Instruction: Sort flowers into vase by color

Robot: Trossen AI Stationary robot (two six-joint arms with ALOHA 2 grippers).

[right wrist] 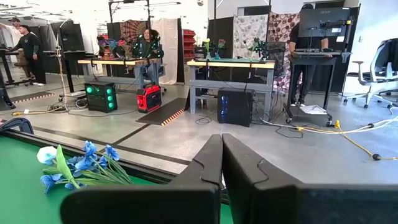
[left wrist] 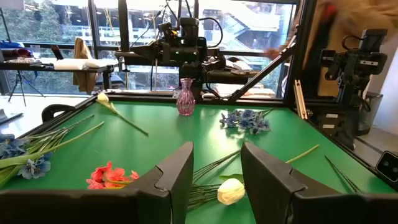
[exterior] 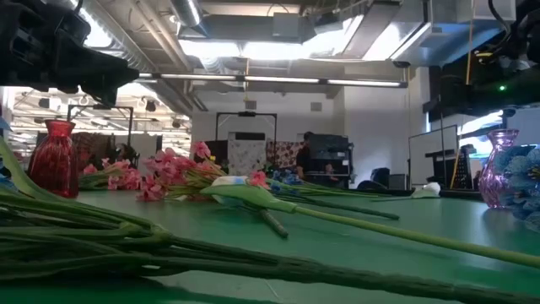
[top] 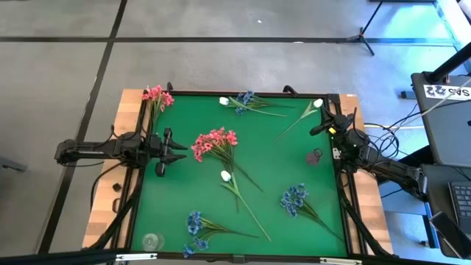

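Behind the left pincer [left wrist: 216,177] — fingers apart — a white bud [left wrist: 231,191] half-hidden.

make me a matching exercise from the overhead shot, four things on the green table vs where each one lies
Things:
1. pink vase
2. clear vase
3. pink flower bunch
4. left gripper

Places:
A. near corner on the left arm's side
B. mid-table, just ahead of the left gripper
C. right side of the mat, beside the right arm
D. left edge of the mat, open, pointing inward

Pairs: 1-C, 2-A, 3-B, 4-D
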